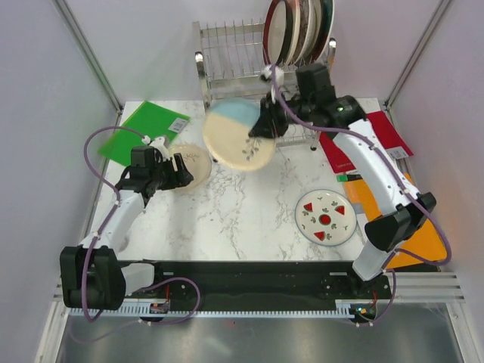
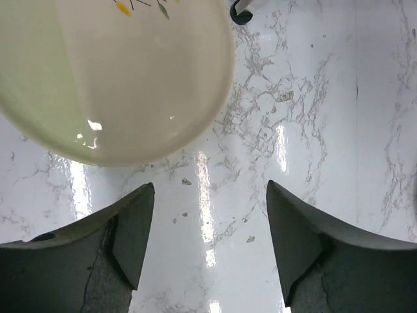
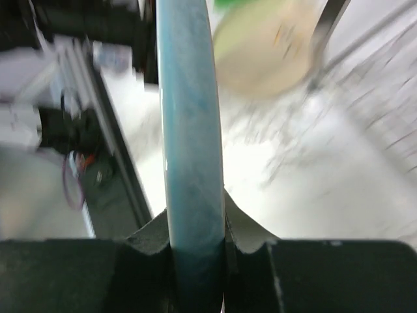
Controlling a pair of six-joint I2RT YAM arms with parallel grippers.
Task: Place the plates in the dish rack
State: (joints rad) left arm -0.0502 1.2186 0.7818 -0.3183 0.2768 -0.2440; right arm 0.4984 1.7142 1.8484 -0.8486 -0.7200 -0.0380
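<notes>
The right gripper [image 1: 266,125] is clenched on the rim of the blue-and-cream plate [image 1: 240,134], which hangs clear of the table [image 1: 234,219] near the middle of the far edge, just in front of the dish rack [image 1: 227,53]. In the right wrist view the plate [image 3: 189,130] runs edge-on between the two pads, which press on its front and back.

It looks like glazed ceramic: stiff, fairly heavy for a hold this small, slick and breakable. With the rim as the only hold, it could pivot or slide between the pads if swung fast or knocked on the wire. The rim is the right place to grip, since it leaves the opposite edge free to drop into a slot.

Several upright plates [image 1: 299,30] fill the right end of the rack's upper shelf; the slots to their left are free.

The left gripper [image 1: 178,168] is released, its jaws wide apart above the marble near the left edge, just beside the cream plate [image 1: 198,162] lying flat there. The watermelon plate [image 1: 326,216] lies flat toward the right edge.
</notes>
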